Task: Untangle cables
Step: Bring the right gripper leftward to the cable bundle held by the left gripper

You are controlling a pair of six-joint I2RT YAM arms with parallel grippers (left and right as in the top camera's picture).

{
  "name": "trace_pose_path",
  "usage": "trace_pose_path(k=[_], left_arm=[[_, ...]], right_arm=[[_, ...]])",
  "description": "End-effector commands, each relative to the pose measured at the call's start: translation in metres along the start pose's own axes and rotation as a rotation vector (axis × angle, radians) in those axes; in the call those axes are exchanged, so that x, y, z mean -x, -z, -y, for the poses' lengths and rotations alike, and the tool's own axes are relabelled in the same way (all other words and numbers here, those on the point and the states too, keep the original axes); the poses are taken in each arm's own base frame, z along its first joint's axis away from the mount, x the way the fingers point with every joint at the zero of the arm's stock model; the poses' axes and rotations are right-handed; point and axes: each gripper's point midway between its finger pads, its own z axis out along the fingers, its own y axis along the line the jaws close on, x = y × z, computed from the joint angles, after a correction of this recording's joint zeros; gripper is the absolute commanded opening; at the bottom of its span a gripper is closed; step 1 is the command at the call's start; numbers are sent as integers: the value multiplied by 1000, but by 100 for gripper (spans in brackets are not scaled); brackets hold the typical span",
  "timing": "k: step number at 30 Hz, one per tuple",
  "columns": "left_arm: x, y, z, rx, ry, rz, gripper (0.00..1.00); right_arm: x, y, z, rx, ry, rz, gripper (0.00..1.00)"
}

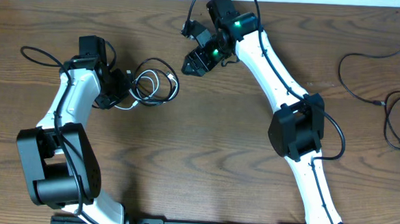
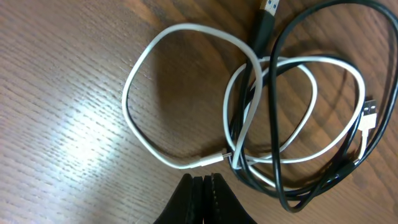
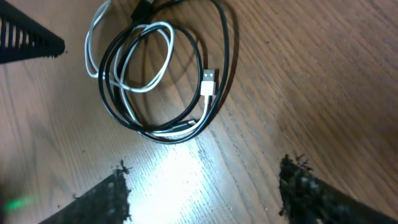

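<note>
My left tool (image 2: 202, 186) is fully shut on nothing, tips just beside the white cable (image 2: 126, 99). It's looped with a black cable (image 2: 274, 112) on the tabletop (image 2: 62, 93), centre-left. My right tool (image 3: 204, 167) is wide open and empty, just right of that coil. A second black cable (image 1: 341, 68) lies far right.

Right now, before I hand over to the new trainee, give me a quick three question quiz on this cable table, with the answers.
1. True or false: the right gripper is shut on the white cable.
2. Where on the table does the loose black cable lie? A, at the near edge; B, on the right side, apart from the tangle; C, on the left side.
3. Fill in: the left gripper, next to the white cable, has its jaws ____.
Key: 1 false, its jaws stand open with nothing between them. 2 B. 3 shut.
</note>
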Motion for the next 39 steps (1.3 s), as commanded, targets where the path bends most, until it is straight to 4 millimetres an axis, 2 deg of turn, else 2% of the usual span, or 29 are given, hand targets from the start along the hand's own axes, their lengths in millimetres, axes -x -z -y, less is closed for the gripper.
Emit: trace_pose_path(k=[1,2,15,28,33,39], left_arm=[[-5,-4,-5,22,10,-24,8],[-6,-5,-5,23,10,-26,8],[-7,-5,-6,25,11,-28,13],[-6,-5,-6,24,11,-28,13],[-3,-6,-4,16,8,-13,13],[1,-6,-2,7,6,1,13]], right_arm=[[3,3,3,-1,5,17,90],[4,3,3,-1,6,19,99],[14,-2,-3,-3,46,52,99],[14,-2,-4,1,43,49,99],[20,0,-26,130,49,85,99],[19,-1,-31,152,64,86,99]])
